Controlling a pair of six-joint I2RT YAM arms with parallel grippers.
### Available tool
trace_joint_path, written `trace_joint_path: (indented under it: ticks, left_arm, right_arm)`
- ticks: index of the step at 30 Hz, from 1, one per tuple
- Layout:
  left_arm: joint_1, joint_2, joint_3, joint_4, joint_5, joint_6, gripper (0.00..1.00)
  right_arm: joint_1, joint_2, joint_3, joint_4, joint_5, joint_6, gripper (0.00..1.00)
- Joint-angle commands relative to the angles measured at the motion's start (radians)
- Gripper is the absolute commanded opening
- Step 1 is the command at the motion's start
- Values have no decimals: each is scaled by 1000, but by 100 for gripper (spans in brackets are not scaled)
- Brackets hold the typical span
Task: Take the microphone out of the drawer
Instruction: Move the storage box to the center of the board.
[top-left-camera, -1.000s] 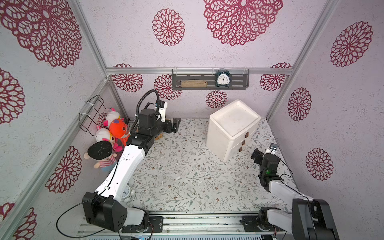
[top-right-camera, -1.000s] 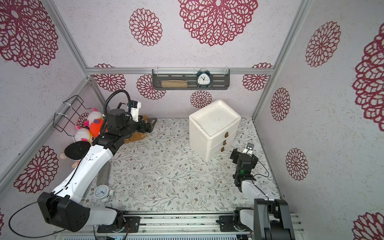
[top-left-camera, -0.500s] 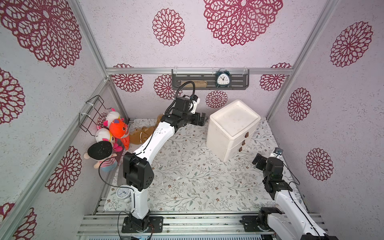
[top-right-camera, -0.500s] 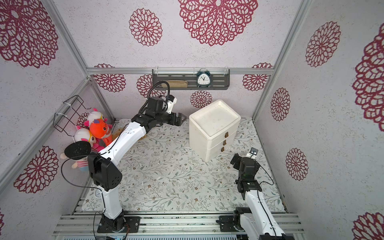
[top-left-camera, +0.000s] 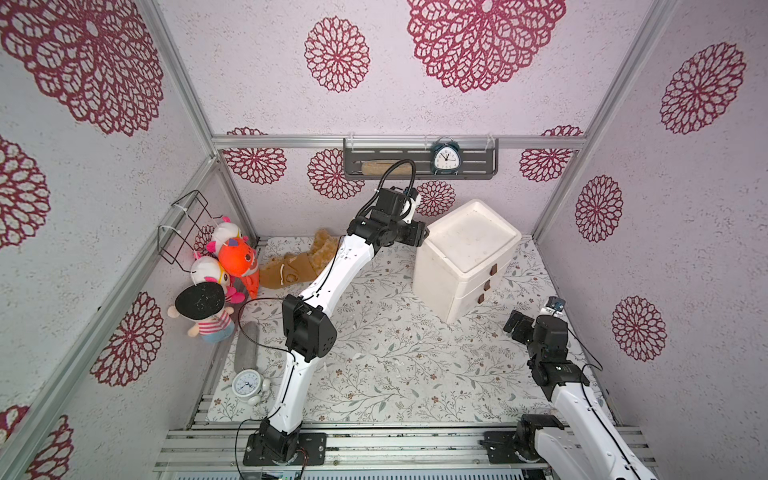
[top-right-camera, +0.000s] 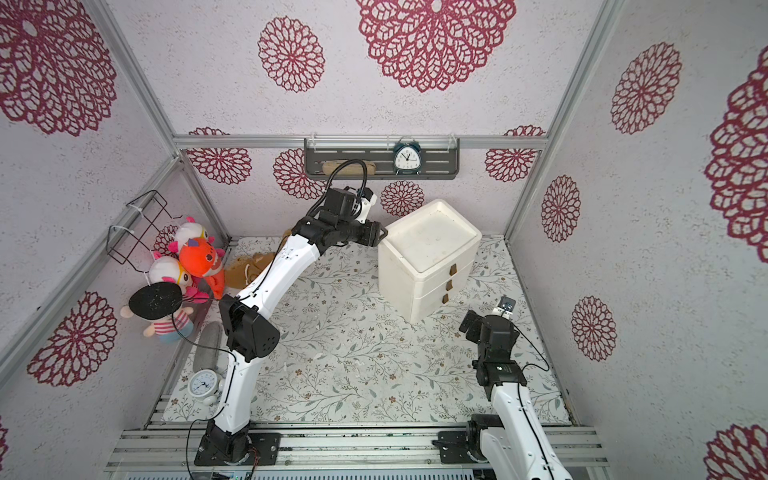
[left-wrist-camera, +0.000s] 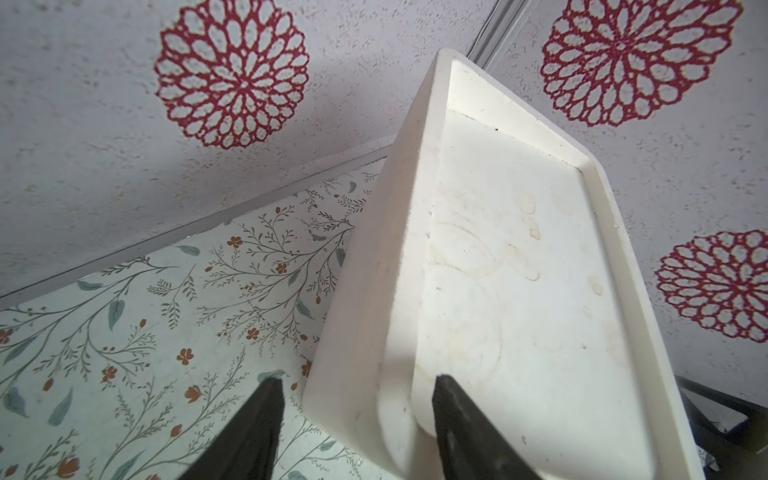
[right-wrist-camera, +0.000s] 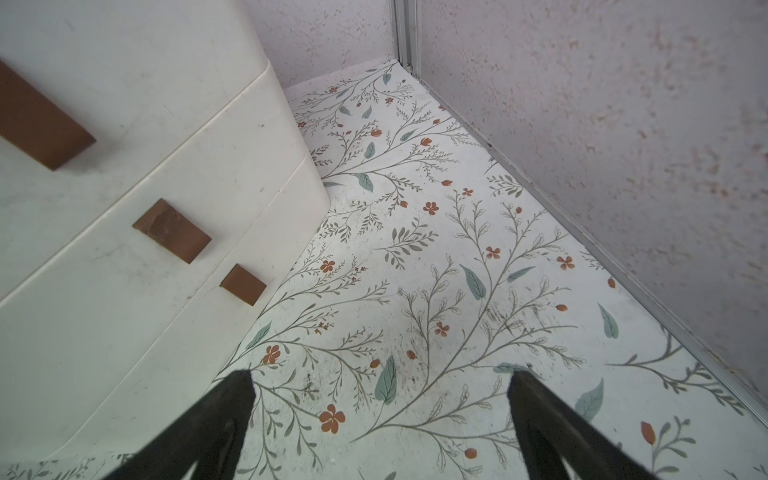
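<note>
Floor: floral print, flower-patterned walls around.
Drawer unit: white, near the back right corner, all three drawers shut.
Microphone: grey, on the floor by the white clock.
Left gripper: fingers apart, straddling a corner of the unit's top rim.
Right gripper: spread wide over the floor, just before the brown handles.

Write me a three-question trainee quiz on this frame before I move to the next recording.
1. True or false: one drawer of the white cabinet stands open.
2. The left hand straddles the cabinet's: A) top rim corner, B) lowest drawer, C) base.
3. How many brown handles show on its front?
Key: 1 false, all shut; 2 A; 3 three.
</note>
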Motion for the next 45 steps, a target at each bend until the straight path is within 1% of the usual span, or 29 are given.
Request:
trace_joint_path:
  ticks: [1,6,9,12,13,18,23,26,29,32,34,37,38,40,45]
  left_arm:
    - [-5,29,42,-88,-26,42,61]
    - [-5,36,58,-109,-6,60,59]
    - [-7,46,77,-125,6,61,64]
    - [-8,52,82,-128,18,65,67]
    - [-8,53,83,-127,19,64,68]
    - [-10,60,86,-133,14,69,69]
    - [-11,62,82,-140,15,70,70]
    - [-11,64,77,-142,17,75,72]
    - [-11,69,76,-145,19,75,74]
    - [-12,68,75,-150,31,80,75]
    - [-12,66,76,-161,36,90,77]
    - [-12,54,64,-165,36,98,77]
    - [-12,51,60,-165,38,101,77]
    - [-10,46,55,-166,42,106,78]
    - [-9,42,55,-182,70,117,81]
  right_arm:
    - [4,17,78,-17,-22,23,99]
    - [3,80,181,-82,-64,30,99]
    - [-3,143,270,-129,-76,42,99]
    - [-27,246,417,-233,-58,63,99]
    - [-43,275,457,-256,-69,68,99]
    - [-175,403,622,-232,-277,109,99]
    - [-264,535,769,-184,-437,154,99]
    - [-308,629,844,-119,-587,196,99]
    - [-345,757,926,-59,-751,286,99]
    - [-349,851,974,30,-851,342,99]
    - [-350,908,1012,46,-878,354,99]
    - [-350,1001,1085,73,-956,375,99]
    - [-349,1029,1099,109,-991,400,99]
    - [-348,1070,1109,171,-1032,445,99]
    - [-326,1137,1159,191,-1112,442,99]
